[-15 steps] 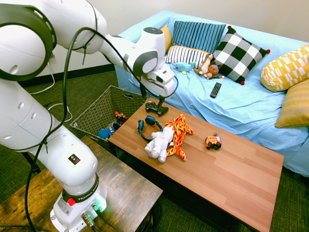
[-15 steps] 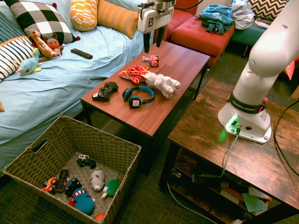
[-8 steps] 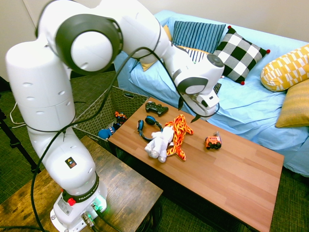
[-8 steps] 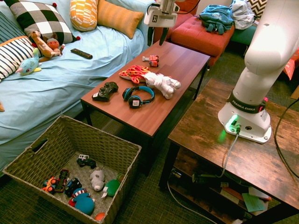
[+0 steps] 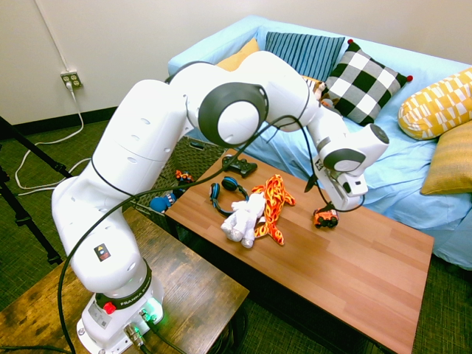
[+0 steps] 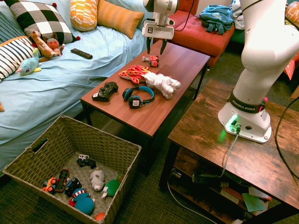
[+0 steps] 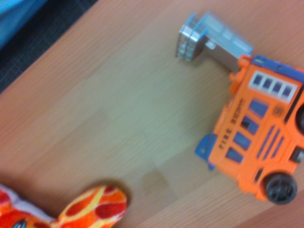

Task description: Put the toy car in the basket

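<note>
You're on the approach: the white arm's two-finger gripper (image 6: 156, 46) hangs spread and empty, the small orange-red toy car (image 6: 151, 60) just below the jaws on the wooden table (image 6: 182, 58), so descend and close before heading for the dark woven wicker basket (image 6: 112, 149).

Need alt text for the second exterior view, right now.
The open gripper hangs just above the toy car on the coffee table, near a flame plush, white plush, headphones and controller. The basket sits on the floor, already holding toys.
</note>
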